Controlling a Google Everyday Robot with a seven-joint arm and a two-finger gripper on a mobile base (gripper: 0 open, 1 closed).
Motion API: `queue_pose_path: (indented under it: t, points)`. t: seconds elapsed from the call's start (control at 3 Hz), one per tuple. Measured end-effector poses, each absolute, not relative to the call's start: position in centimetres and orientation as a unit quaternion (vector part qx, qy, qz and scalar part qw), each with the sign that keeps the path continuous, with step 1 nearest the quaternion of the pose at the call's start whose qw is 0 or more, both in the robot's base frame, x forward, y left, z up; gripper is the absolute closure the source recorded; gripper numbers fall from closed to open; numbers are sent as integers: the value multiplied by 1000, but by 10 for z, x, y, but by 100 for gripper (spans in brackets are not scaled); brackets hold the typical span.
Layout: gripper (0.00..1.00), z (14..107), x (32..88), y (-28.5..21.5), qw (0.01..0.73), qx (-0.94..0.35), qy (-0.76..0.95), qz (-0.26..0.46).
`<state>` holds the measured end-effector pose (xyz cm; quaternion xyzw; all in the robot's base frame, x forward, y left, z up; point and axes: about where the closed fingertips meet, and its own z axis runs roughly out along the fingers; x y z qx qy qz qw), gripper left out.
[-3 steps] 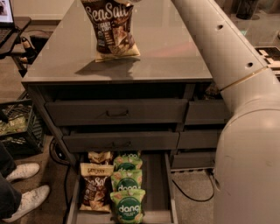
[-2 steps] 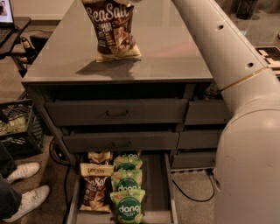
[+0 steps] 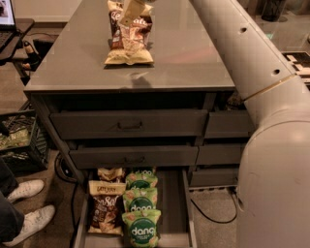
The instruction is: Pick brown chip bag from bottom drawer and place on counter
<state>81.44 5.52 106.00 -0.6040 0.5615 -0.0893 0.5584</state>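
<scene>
1. Nearest: bottom drawer [image 3: 172, 208] stood pulled open, with a column of green dang bags [image 3: 141, 227] and spare brown bags [image 3: 105, 213] just left of them; right strip of the drawer floor was bare
2. White sneakers [image 3: 29, 215] of a person were on the floor left of the drawer, apart from it
3. Above it, the two upper drawers [image 3: 128, 125] with bar pulls were closed
4. Robot arm [image 3: 252, 63] ran up the right side and reached across the counter [image 3: 193, 58] toward its far end
5. Brown chip bag [image 3: 130, 43] was on the counter's front-middle area, base touching the top, roughly upright, shadow right under it
6. Gripper [image 3: 133, 9] was at the top edge, right at the bag's upper end and partly cropped; it was open and had let go
7. My read: pick looked done and the place step was at its tail end. Next move calls for a straight vertical retreat so the bag isn't dragged. Risk: a tall, light bag could tip over
</scene>
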Motion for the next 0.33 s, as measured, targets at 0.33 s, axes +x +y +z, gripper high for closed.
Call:
queue_pose_path:
  t: [0.33]
  points:
    - [0, 1060, 814, 55, 558, -604, 562, -89]
